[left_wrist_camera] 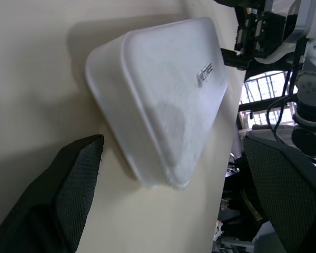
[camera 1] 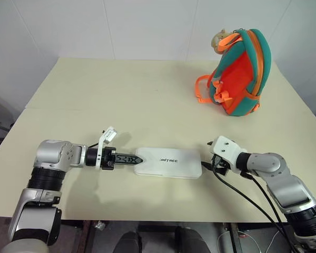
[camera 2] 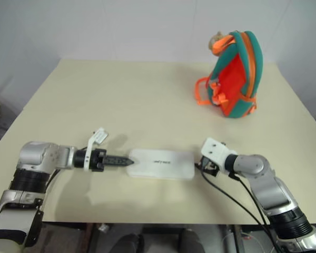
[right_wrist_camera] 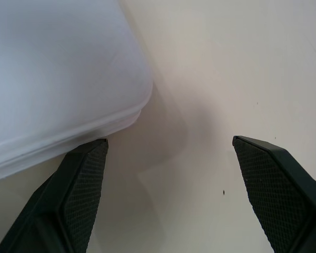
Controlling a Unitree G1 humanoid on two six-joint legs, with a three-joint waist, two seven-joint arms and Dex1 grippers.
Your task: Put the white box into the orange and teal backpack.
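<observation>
White box (camera 1: 168, 162) flat on table (camera 1: 121, 95); backpack (camera 1: 241, 74) upright, well apart.

Even, bright overhead light fills the head views, and the pale cream tabletop (camera 1: 121, 95) reads flat, without glare. Soft, short shadows lie under the flat, glossy white box (camera 1: 168, 162) at lower centre and beside the rounded teal and orange backpack (camera 1: 241, 71) at upper right. In the wrist views the near black fingers (right_wrist_camera: 79, 195) are fairly sharp, and a bright background window area at right is washed out.
</observation>
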